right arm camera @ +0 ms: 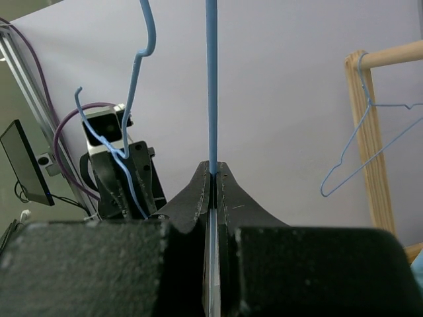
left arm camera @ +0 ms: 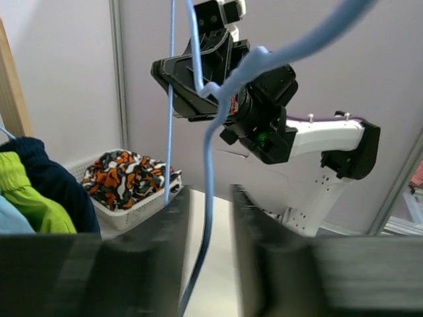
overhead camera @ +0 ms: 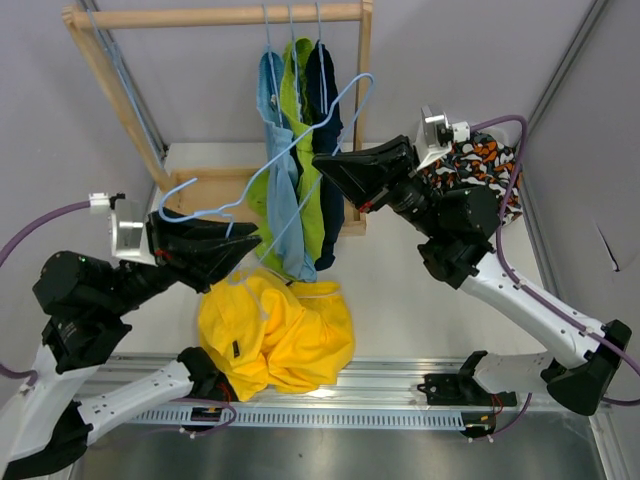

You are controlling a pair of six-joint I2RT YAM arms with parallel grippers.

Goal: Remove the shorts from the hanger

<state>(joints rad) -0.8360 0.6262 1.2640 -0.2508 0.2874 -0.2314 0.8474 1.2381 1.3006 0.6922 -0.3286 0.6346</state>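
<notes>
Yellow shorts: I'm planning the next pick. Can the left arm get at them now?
Probably yes: the yellow shorts lie uncovered beside the left gripper, though the blue hanger wire runs between its closing fingers.

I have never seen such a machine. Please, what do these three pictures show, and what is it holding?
It is two robot arms, each ending in a claw. One picture looks down from above; the other two come from cameras on the wrists. The right claw is shut on a light blue hanger; the left claw is closing around its wire. Yellow shorts lie on the table. Three more shorts hang on the wooden rack, and patterned shorts sit in a basket.
</notes>
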